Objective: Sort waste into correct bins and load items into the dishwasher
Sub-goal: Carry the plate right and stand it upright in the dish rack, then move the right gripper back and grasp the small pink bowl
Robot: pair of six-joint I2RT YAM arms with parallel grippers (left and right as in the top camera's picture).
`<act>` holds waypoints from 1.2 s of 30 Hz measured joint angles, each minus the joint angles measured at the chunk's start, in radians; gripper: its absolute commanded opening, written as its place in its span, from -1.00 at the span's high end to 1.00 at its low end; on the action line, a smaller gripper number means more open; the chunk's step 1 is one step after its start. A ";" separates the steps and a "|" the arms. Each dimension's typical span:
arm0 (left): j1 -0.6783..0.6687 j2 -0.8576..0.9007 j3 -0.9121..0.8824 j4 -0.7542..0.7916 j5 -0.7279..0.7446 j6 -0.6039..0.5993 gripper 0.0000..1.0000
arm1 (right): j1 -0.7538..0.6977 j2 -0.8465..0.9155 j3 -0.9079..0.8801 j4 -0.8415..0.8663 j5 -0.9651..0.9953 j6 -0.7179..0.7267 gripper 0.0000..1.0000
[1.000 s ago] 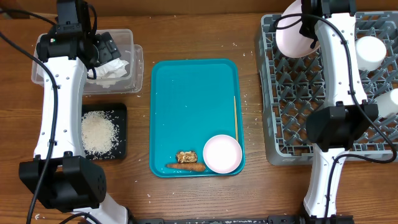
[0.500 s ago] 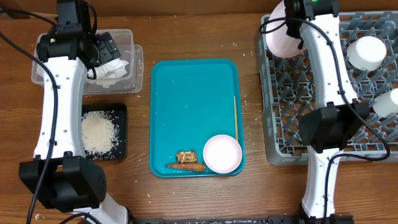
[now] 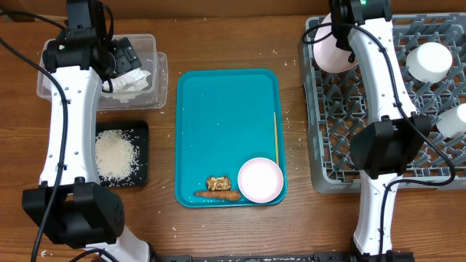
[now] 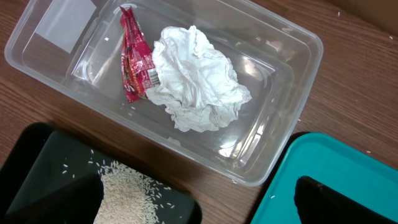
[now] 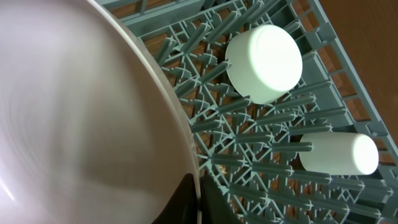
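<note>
1. Clear bin (image 3: 157,86), far left of the surface: holds a crumpled tissue (image 4: 196,81) and a red wrapper (image 4: 134,56).
2. Left gripper (image 3: 120,57): hovers over the bin, fingers spread, holding nothing.
3. Black tray (image 3: 142,156), just in front of the bin: carries loose rice (image 3: 115,154).
4. Teal tray (image 3: 218,116), centre: food scrap (image 3: 218,183), carrot (image 3: 217,194), thin stick (image 3: 275,138) and pink bowl (image 3: 260,180) at its near right corner.
5. Pink plate (image 3: 329,51): above the far left corner of the dish rack (image 3: 342,145), on edge, not yet seated.
   - Likely stiff, smooth and slippery, perhaps breakable.
   - The rim is the sensible hold.
6. Right gripper (image 5: 198,196): pinches the plate's rim.
7. White cup (image 3: 429,60) and white tumbler (image 5: 339,154): already in the rack, at its right side.
</note>
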 measured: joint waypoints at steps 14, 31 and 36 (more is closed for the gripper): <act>0.000 0.000 0.000 0.000 0.000 0.000 -1.00 | 0.131 -0.044 -0.002 -0.016 -0.051 -0.021 0.35; 0.000 0.000 0.000 0.000 0.000 0.000 -1.00 | 0.157 -0.276 0.071 -0.183 -0.798 -0.172 -0.81; 0.000 0.000 0.000 0.000 0.000 0.000 -1.00 | 0.212 -0.294 0.002 -0.202 -0.921 -0.190 -0.81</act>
